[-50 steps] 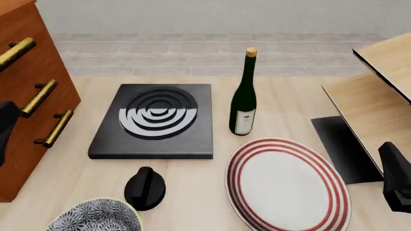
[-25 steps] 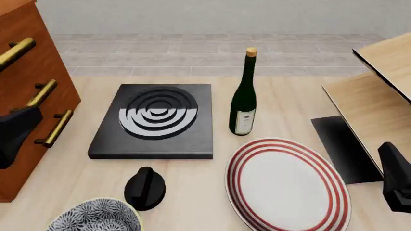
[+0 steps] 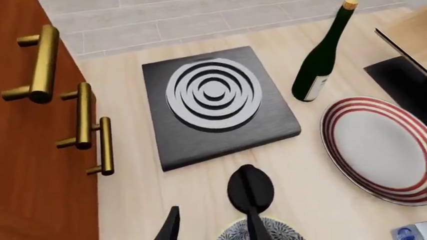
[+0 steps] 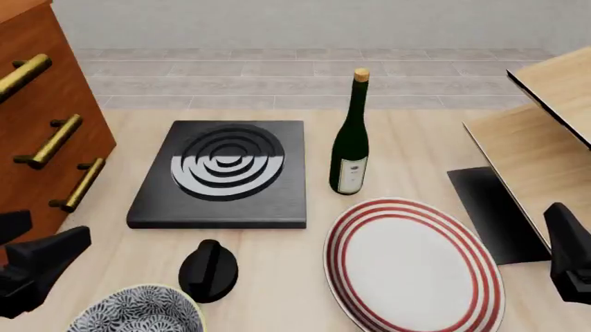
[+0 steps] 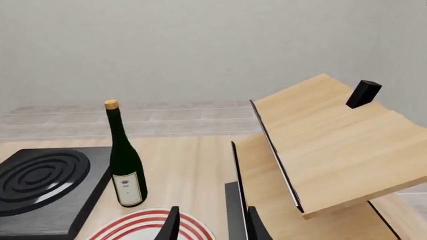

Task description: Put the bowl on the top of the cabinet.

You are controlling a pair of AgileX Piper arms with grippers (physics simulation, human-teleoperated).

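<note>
Hovering, left hand (image 4: pixel 37 273): my left hand hangs low at the desk's near-left corner in the front view, between the cabinet and the bowl, touching neither.
Left hand state: my fingers (image 3: pixel 172 227) stand apart with nothing between them; the left wrist view shows both tips, with the bowl's rim beside one of them.
Right hand (image 5: pixel 210 225): two dark fingertips show in the right wrist view, parted, holding nothing. The front view shows only a dark piece of this arm at the right edge.
Bowl (image 4: pixel 137 310): blue-and-white patterned, resting on the desk (image 4: pixel 277 263) at the near edge, just in front of a black round knob-like object (image 4: pixel 207 270). The front view shows most of its top; the left wrist view shows only a sliver of rim (image 3: pixel 260 232).
Cabinet (image 4: pixel 37 97): reddish-brown, at the left edge, brass handles facing the desk. The left wrist view shows three handles (image 3: pixel 83 117) close up; neither view shows the whole top.
Black slab with concentric rings (image 4: pixel 226 173): flat on the desk centre, beside the cabinet.
Wine bottle (image 4: pixel 351 138): upright, right of the slab.
Plate (image 4: pixel 411 266): white with red rings, in front of the bottle.
Light-wood shelf unit (image 5: pixel 320 145): the right wrist view alone shows a small black block (image 5: pixel 363 93) on its upper board.
</note>
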